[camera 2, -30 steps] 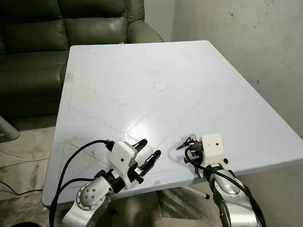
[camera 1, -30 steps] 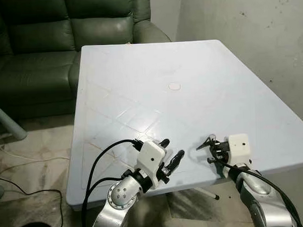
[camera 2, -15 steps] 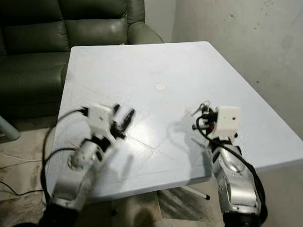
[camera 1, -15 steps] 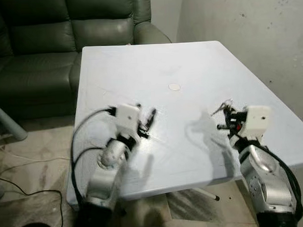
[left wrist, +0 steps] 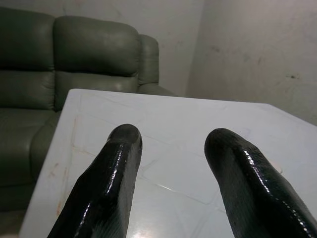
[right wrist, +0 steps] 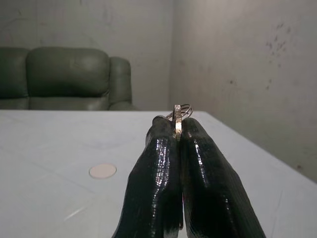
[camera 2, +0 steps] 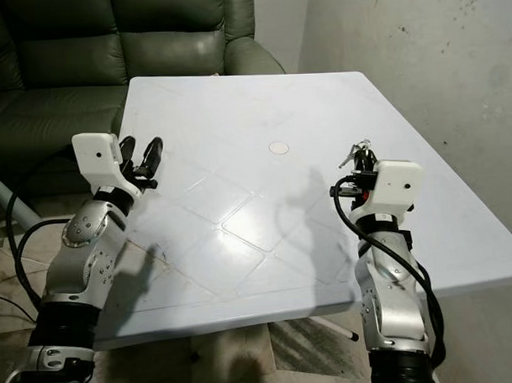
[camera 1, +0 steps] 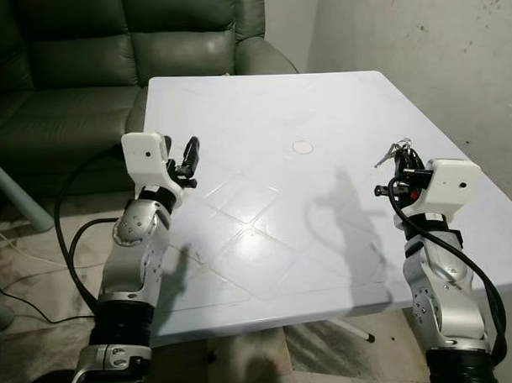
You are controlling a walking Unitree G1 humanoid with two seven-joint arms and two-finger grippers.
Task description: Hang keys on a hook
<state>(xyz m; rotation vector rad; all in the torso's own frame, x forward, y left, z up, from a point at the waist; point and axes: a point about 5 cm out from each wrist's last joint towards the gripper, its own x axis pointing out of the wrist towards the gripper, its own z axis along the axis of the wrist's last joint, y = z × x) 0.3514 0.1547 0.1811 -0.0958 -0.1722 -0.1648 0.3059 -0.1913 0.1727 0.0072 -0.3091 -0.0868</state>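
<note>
One step done, hanging outstanding

Right gripper (right wrist: 177,130): fingers pressed together on the keys (right wrist: 179,114), whose ring juts up between the tips; raised above the right side of the table (camera 1: 262,116), clear of its surface.
Left gripper (left wrist: 171,144): fingers spread apart, holding nothing, raised over the table's left edge.
Table: white plastic, with a small round disc (camera 1: 302,146) near its centre.
Surroundings: dark green sofa (camera 1: 108,54) beyond the table; stained wall (camera 1: 427,43) to the right.
Status, judged: keys picked up and carried aloft. No hook can be made out, so locating one, approaching it and slipping the ring over it all remain.
</note>
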